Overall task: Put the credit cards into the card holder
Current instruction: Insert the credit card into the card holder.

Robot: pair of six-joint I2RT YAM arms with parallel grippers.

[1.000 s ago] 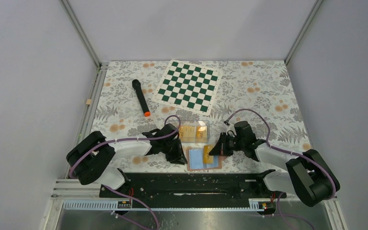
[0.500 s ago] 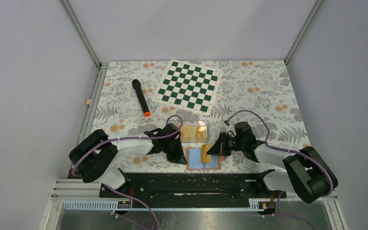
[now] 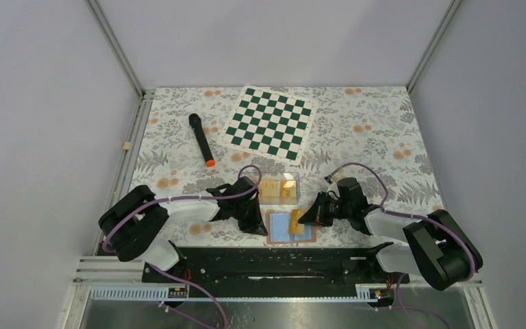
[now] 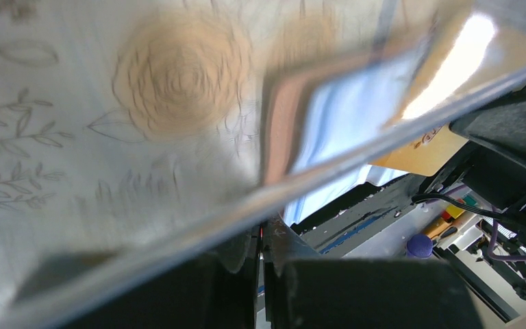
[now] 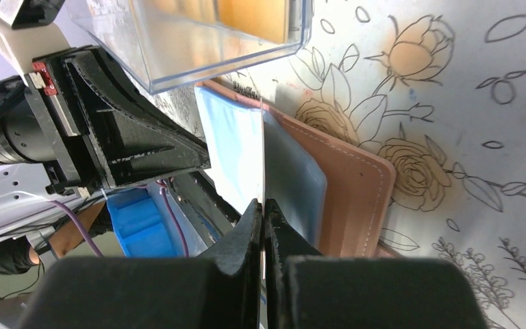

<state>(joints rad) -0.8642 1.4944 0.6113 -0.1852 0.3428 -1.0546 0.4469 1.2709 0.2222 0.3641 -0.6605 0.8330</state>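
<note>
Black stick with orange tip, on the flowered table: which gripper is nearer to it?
Left. The left gripper lies on the near side of the black stick, slightly rightward; the right gripper, holding a yellow card, lies further right, beyond the tan card holder.

Tan card holder [image 3: 279, 232], yellow-orange card [image 3: 294, 221], green-white chessboard [image 3: 269, 123]

The fixed top external view looks steeply down on the whole table [image 3: 383, 137] from high behind its near edge. The 2 wrist views sit very close to the surface, facing each other across the open card holder [image 3: 279, 230], which all 3 views share.
</note>
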